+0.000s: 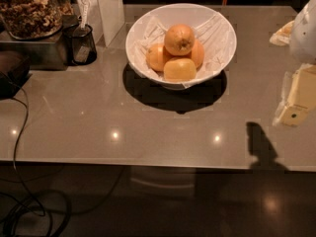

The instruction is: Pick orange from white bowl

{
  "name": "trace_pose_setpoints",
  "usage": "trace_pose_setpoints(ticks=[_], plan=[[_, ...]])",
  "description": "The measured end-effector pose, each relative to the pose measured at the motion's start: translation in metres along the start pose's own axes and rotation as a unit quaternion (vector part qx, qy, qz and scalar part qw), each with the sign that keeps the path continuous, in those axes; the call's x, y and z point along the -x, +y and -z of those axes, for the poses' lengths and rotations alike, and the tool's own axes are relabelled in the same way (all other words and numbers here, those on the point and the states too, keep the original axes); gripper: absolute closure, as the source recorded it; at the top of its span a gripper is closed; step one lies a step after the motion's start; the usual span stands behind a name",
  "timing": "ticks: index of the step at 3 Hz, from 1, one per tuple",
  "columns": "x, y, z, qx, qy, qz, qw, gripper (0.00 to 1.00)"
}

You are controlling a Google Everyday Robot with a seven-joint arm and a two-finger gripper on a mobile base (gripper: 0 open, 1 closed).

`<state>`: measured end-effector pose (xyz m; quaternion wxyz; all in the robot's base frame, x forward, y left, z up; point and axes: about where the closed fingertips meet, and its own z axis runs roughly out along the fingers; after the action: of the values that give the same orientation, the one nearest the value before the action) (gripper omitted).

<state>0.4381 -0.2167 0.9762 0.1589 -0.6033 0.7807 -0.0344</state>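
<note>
The white bowl (180, 6) stands at the back middle of the grey table, lined with crumpled white paper. Several fruits lie in it. The orange (179, 39) sits on top of the pile, with its dark stem dimple facing me. Two more orange fruits (157, 57) lie beside and behind it, and a paler yellowish fruit (179, 69) lies at the front. My gripper (296, 102) hangs at the right edge of the view, above the table, well to the right of the bowl and apart from it. It holds nothing that I can see.
A small dark mesh cup (81, 43) stands left of the bowl, by a glass jar of nuts (29, 9) and a white upright box (109, 11). A black cable (22, 127) runs over the table's left side and down. A pale part of my gripper shows at back right.
</note>
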Motion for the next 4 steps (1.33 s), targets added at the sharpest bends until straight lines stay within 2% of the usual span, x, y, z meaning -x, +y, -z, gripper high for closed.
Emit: trace_pose_setpoints(ticks=[1,2,3,4], plan=[[0.001,0.0,0.001,-0.001,-0.001,0.001,1.0,0.0],[0.027,-0.017,0.005,-0.01,-0.021,0.031,0.9993,0.0],[0.046,-0.018,0.006,-0.013,-0.028,0.069,0.9972,0.0],[0.047,-0.019,0.006,-0.013,-0.028,0.069,0.9971,0.0]])
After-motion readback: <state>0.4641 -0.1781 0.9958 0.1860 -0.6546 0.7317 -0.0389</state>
